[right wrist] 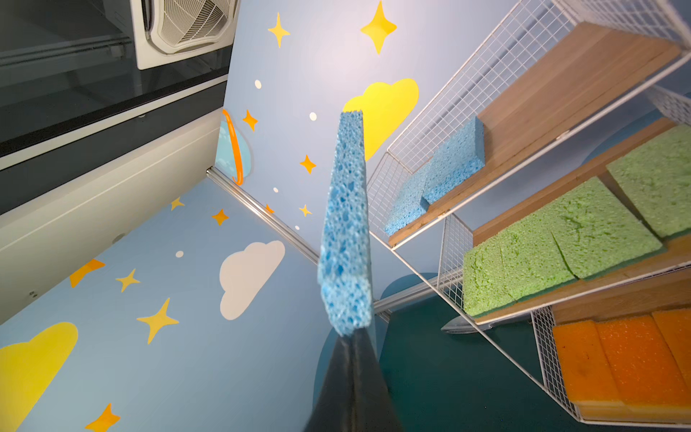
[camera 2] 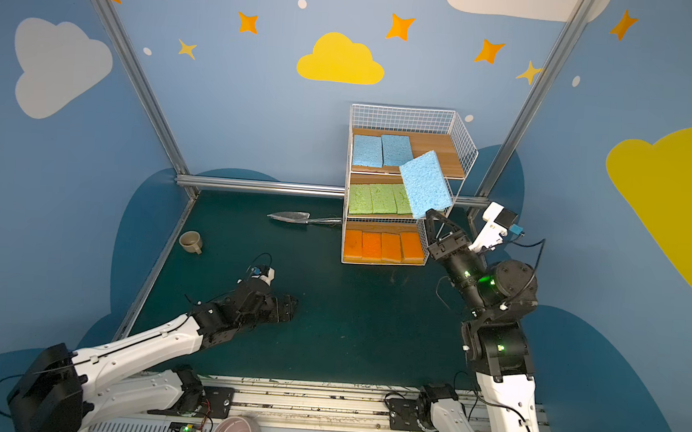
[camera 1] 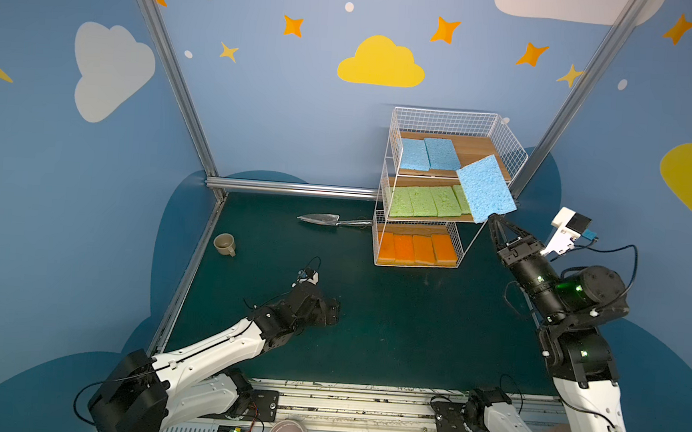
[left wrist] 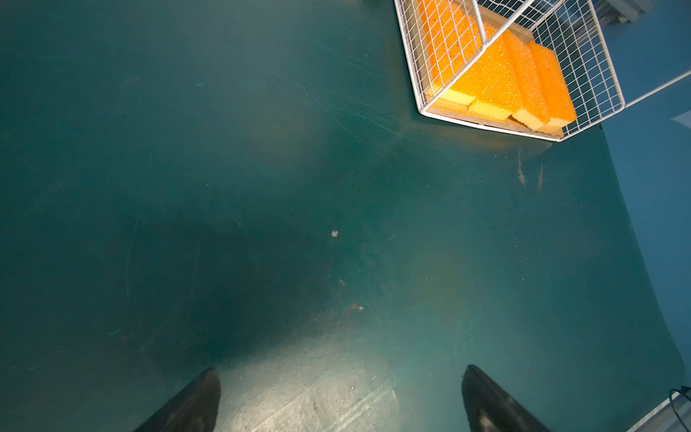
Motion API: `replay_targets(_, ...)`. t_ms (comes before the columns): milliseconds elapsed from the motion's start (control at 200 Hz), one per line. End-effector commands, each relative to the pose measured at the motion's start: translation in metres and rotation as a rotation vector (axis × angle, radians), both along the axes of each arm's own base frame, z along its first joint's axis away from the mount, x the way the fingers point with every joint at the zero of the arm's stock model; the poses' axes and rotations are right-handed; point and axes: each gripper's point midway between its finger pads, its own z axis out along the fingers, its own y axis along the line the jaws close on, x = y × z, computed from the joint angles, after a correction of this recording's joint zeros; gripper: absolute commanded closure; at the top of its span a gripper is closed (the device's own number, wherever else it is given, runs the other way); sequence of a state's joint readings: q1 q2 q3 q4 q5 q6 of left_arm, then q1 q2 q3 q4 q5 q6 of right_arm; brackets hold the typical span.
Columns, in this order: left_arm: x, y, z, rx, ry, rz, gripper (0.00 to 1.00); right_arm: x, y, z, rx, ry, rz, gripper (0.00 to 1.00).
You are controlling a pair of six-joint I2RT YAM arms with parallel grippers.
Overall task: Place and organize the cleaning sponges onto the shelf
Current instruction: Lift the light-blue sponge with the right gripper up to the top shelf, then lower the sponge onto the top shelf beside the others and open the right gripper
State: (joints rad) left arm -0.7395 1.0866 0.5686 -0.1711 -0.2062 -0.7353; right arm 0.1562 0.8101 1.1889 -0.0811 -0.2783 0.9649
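This looks like the last step of the job: the right fingers [camera 1: 496, 225] are pressed tight on the lower corner of a light blue sponge [camera 1: 486, 187], holding it up in the air just in front of the shelf [camera 1: 446, 122], level with its top and middle tiers and not touching the wire. Seen from the right wrist, the sponge [right wrist: 346, 232] stands edge-on, thin, porous and a little floppy above the pinch. Two blue sponges [camera 1: 428, 154] already lie flat side by side on the shelf's top board, four green ones [camera 1: 424, 201] fill the middle tier and four orange ones [camera 1: 417, 249] the bottom tier, so I judge only this one is left. The next move, I think, calls for lifting it over the top tier's front edge, turning it flat and in line with its two neighbours, and setting it on the bare wood [camera 1: 476, 149] beside them before letting go; the side mesh is close there. The left fingers [left wrist: 187, 407] are spread wide and empty, low over the desk [camera 1: 391, 320], well away from the shelf.
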Motion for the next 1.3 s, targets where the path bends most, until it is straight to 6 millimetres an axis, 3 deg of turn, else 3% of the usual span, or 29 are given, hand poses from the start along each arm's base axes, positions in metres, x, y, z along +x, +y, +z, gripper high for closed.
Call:
replay_targets(0,0.009,-0.008,0.019,-0.015,-0.052,-0.024,0.0,0.01,-0.009,0.021,0.024,-0.024,-0.021,1.0)
replay_targets(125,0.013,-0.011,0.026,-0.01,-0.069,-0.033,0.0,0.031,-0.021,0.034,0.072,-0.024,-0.042,1.0)
replay_targets(325,0.018,-0.014,0.025,0.004,-0.079,-0.043,0.0,0.084,-0.04,0.025,0.197,0.043,-0.028,1.0)
replay_targets(586,0.023,-0.019,0.02,0.019,-0.063,-0.056,0.0,0.133,-0.044,0.027,0.248,0.087,0.038,1.0)
replay_targets(991,0.025,-0.022,0.008,0.028,-0.03,-0.055,0.0,0.186,-0.035,0.0,0.326,0.186,0.158,1.0)
replay_targets(1296,0.021,-0.018,0.004,0.028,-0.014,-0.046,0.0,0.207,-0.033,-0.015,0.339,0.219,0.135,1.0)
